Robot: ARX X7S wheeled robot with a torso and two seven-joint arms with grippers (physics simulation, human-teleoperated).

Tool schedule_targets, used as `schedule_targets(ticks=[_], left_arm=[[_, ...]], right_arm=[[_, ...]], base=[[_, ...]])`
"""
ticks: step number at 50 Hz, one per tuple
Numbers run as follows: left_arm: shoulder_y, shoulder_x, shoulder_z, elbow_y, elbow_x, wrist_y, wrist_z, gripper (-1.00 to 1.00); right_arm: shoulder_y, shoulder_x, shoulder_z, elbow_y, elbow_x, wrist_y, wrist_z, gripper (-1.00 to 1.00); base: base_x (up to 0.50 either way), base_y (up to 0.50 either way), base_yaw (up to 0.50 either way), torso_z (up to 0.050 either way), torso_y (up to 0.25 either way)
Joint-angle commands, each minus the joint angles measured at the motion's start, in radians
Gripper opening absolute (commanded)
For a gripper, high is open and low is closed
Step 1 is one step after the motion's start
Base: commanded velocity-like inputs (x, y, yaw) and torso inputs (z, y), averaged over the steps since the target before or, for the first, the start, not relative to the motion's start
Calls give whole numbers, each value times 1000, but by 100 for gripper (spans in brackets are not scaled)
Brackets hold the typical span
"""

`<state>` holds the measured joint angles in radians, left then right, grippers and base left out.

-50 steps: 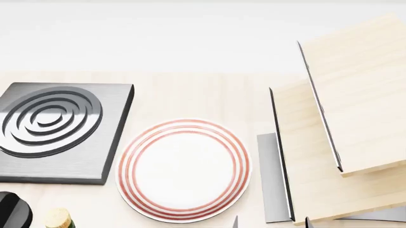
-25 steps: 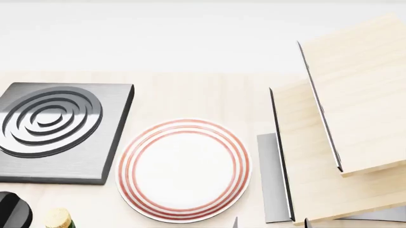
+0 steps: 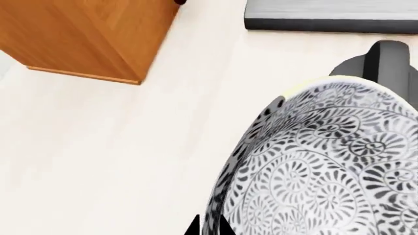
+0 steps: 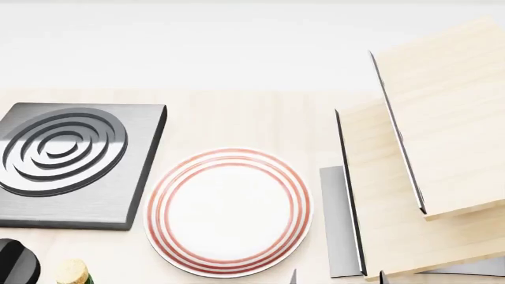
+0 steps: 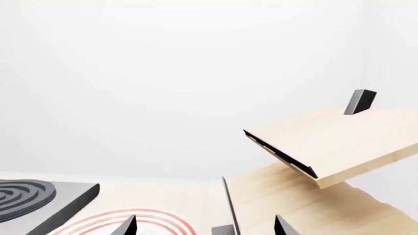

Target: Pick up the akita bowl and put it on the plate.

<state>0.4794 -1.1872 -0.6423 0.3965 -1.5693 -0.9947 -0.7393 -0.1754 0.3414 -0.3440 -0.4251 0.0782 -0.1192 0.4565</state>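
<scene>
The akita bowl (image 3: 326, 171) is seen close up, its inside densely covered with a grey-blue floral pattern and its pale greenish rim visible on the far side. A dark fingertip (image 3: 207, 227) of the left gripper (image 3: 216, 230) is seen just at the bowl's near rim; whether the rim is clamped cannot be told. Beyond the bowl a dark grey rounded object (image 3: 385, 58) is partly hidden. The pale counter (image 3: 117, 156) also carries an orange-brown wooden box (image 3: 85, 34) and the edge of a dark grey slab (image 3: 330, 14), well apart.
</scene>
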Motion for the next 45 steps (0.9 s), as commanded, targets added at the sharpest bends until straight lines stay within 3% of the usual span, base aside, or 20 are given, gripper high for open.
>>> schedule_targets(ticks=[1, 7, 23, 45], left_arm=[[29, 11, -140, 97, -6, -48, -50, -100], [26, 25, -236, 148, -32, -77, -76, -100], [-60, 20, -311, 187, -49, -18, -108, -100], [-306, 78, -332, 276, 96, 295, -53, -100]], right_arm=[[3, 1, -2, 4, 4, -2, 3, 100], [2, 3, -4, 11, 3, -9, 4, 100], [2, 6, -9, 12, 6, -12, 8, 100], [7, 12, -12, 18, 10, -16, 11, 100]], base=[[0, 0, 0, 0, 0], [0, 0, 0, 0, 0], [0, 0, 0, 0, 0], [0, 0, 0, 0, 0]])
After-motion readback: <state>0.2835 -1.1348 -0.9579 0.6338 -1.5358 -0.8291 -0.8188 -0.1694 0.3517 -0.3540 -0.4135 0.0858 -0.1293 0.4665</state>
